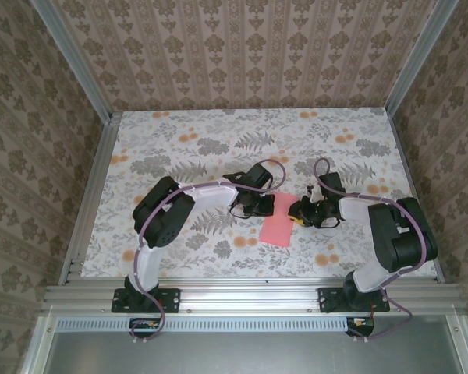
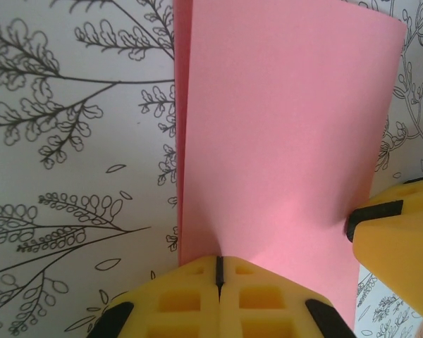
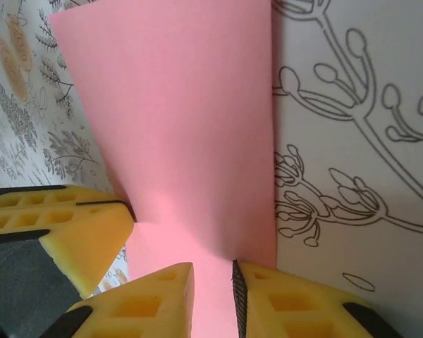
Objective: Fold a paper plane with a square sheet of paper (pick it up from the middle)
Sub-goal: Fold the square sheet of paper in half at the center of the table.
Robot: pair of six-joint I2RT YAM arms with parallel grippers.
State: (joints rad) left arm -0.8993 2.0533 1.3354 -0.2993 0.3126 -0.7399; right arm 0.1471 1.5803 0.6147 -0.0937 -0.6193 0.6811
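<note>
Square sheet of paper (image 2: pixel 282 141) clamped by left gripper (image 2: pixel 218 271), right gripper (image 3: pixel 211 273) ajar around it.

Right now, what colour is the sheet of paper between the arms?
The paper is plain salmon pink, clearest in the left wrist view.

Readable text, labels, brands, numbers, signs: none you can read. Square sheet of paper (image 1: pixel 274 228): plain pink, unmarked. Desk (image 1: pixel 179 152): floral print, no lettering.
</note>
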